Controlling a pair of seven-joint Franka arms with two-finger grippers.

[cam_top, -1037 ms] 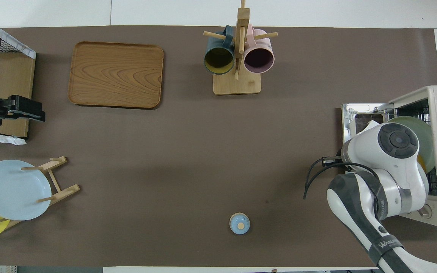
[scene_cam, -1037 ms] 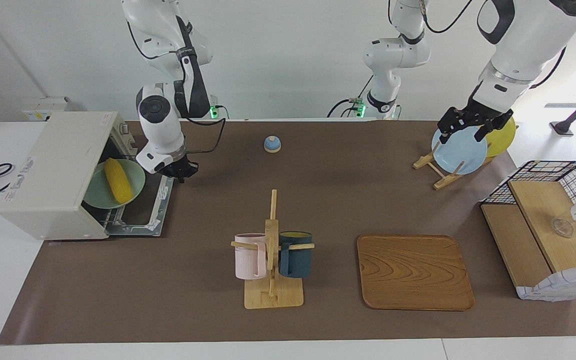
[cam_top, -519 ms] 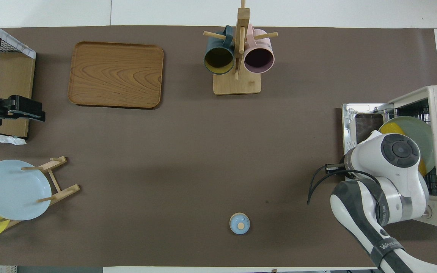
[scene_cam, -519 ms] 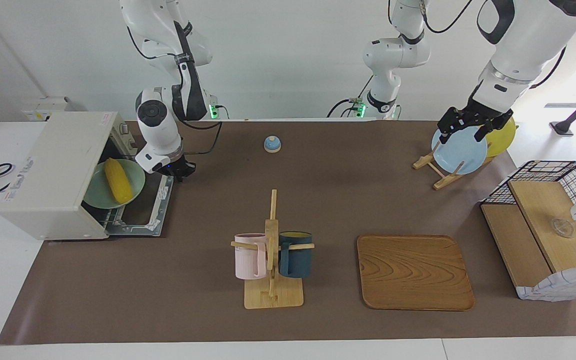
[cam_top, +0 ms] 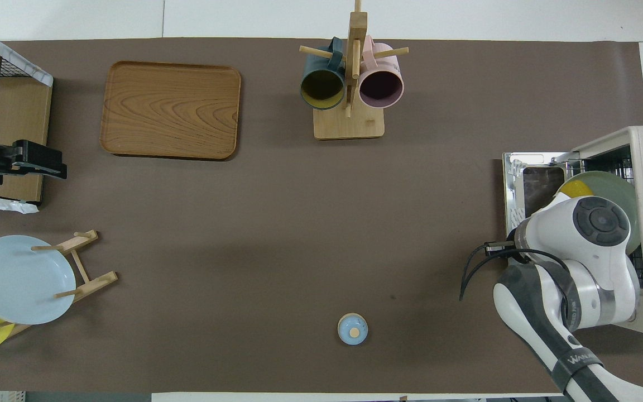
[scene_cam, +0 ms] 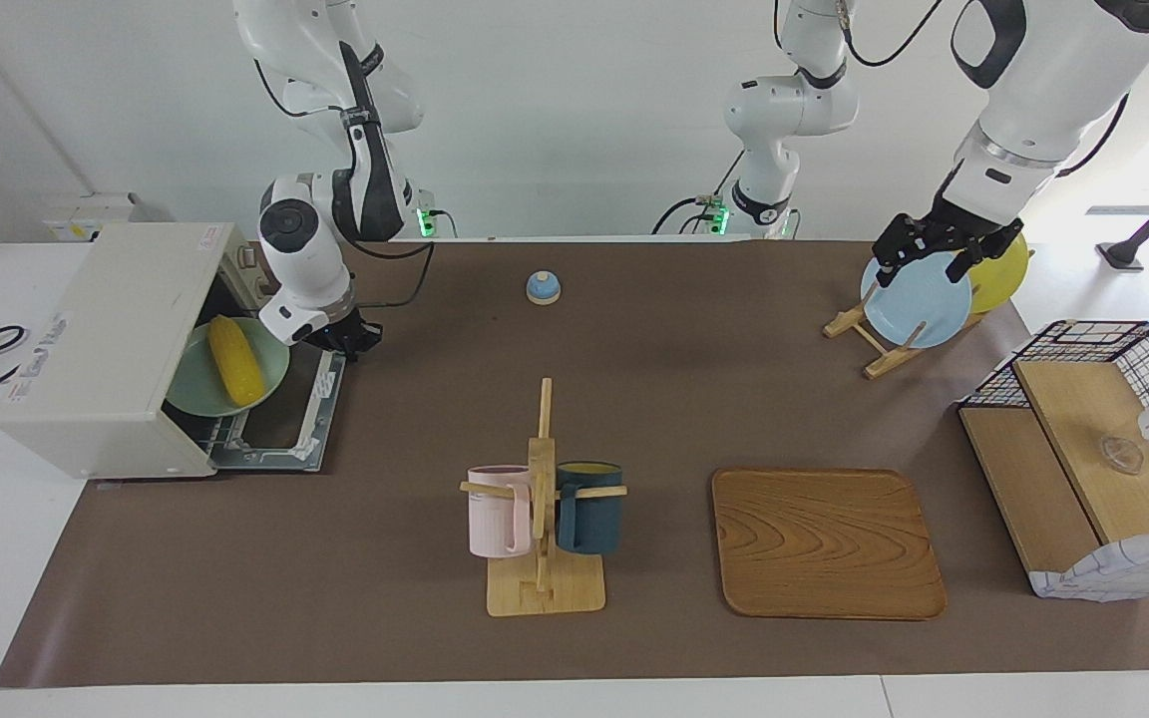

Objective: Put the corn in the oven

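The yellow corn point(scene_cam: 235, 359) lies on a green plate point(scene_cam: 191, 384) on the wire rack, inside the open mouth of the off-white oven point(scene_cam: 106, 339). The oven's glass door point(scene_cam: 285, 419) lies folded down flat. My right gripper point(scene_cam: 343, 341) hangs just above the door's corner nearer to the robots, beside the plate and holding nothing. In the overhead view the right arm's wrist hides it, and only the corn's tip point(cam_top: 572, 188) and part of the plate point(cam_top: 614, 187) show. My left gripper point(scene_cam: 924, 261) waits raised and open at the left arm's end.
A mug rack point(scene_cam: 543, 499) with a pink and a dark blue mug stands mid-table beside a wooden tray point(scene_cam: 827, 543). A small blue knob point(scene_cam: 543, 287) sits near the robots. A plate stand with a blue plate point(scene_cam: 919, 299) and a wire basket point(scene_cam: 1093, 469) are at the left arm's end.
My right gripper has drawn back from the plate along the door toward the robots, uncovering the corn's tip in the overhead view. Corn, plate and left arm have not moved.
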